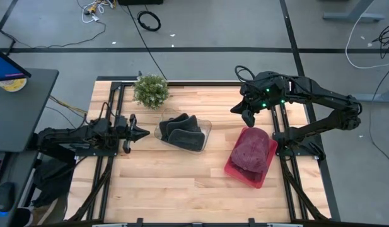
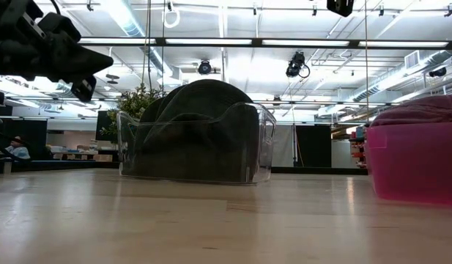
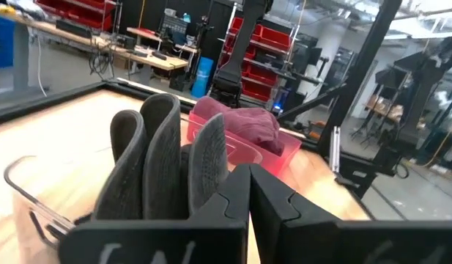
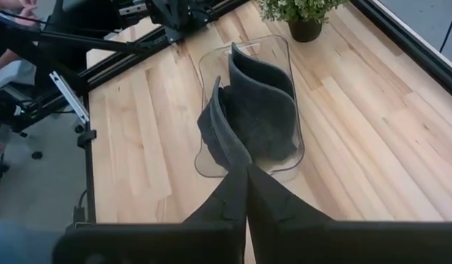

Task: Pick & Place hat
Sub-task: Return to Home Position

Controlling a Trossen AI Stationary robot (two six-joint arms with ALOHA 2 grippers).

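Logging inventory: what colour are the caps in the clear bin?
The caps are black; right wrist view.

Robot lab/wkshop, red storage racks (image 3: 273, 51), workbenches (image 3: 156, 60), floor cables (image 1: 149, 20), ceiling strip lights (image 2: 233, 42)

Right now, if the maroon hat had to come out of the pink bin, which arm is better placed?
The right. The right hand hangs shut close by the pink bin holding the maroon hat; the left hand, also shut, sits on the far side of the clear bin.
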